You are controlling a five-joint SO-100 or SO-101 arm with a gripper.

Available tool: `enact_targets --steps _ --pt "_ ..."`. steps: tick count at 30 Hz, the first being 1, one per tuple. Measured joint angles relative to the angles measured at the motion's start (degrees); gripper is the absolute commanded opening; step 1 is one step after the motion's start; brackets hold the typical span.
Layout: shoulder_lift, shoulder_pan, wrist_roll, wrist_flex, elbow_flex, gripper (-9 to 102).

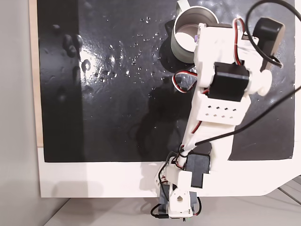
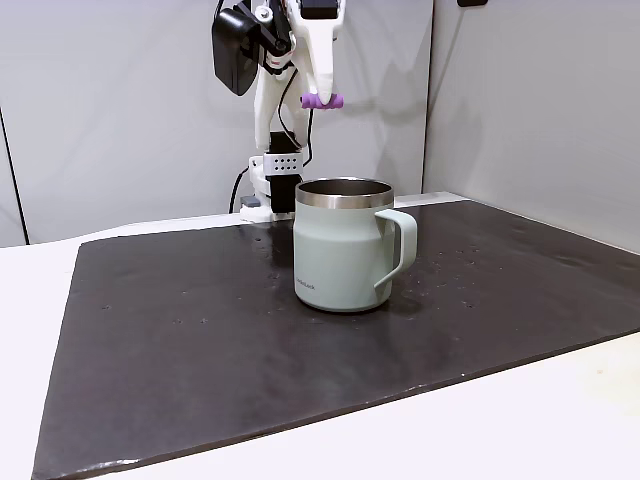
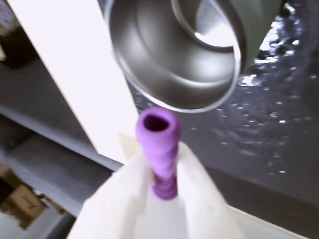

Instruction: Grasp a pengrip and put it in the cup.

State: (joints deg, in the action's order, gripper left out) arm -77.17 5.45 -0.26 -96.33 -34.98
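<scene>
Where a fixed view looks down from above, the white arm (image 1: 221, 89) reaches over the cup (image 1: 188, 35) on the wet black mat (image 1: 94, 94), and a tiny purple bit of the pengrip (image 1: 195, 38) peeks out just inside the cup's rim. In another fixed view from the side, the gripper (image 2: 318, 98) hangs high above the cup (image 2: 343, 245), pinching the pengrip (image 2: 326, 100), which sticks out sideways. In the wrist view, the two white fingers (image 3: 197, 184) squeeze the pengrip (image 3: 160, 144), with the shiny open cup (image 3: 174, 55) just past its tip.

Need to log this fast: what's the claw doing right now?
Claw: closed on the pengrip, held up in the air above the cup.
</scene>
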Motion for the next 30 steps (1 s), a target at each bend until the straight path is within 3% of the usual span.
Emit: enact_targets --steps 9,14,16,30 --pt "4.0 -3.0 6.0 -0.1 2.3 2" --pt "4.5 -3.8 6.9 -0.1 2.3 27" --pt "4.5 -3.8 6.9 -0.1 2.3 31" --pt "4.5 -3.8 7.4 -0.1 2.3 31"
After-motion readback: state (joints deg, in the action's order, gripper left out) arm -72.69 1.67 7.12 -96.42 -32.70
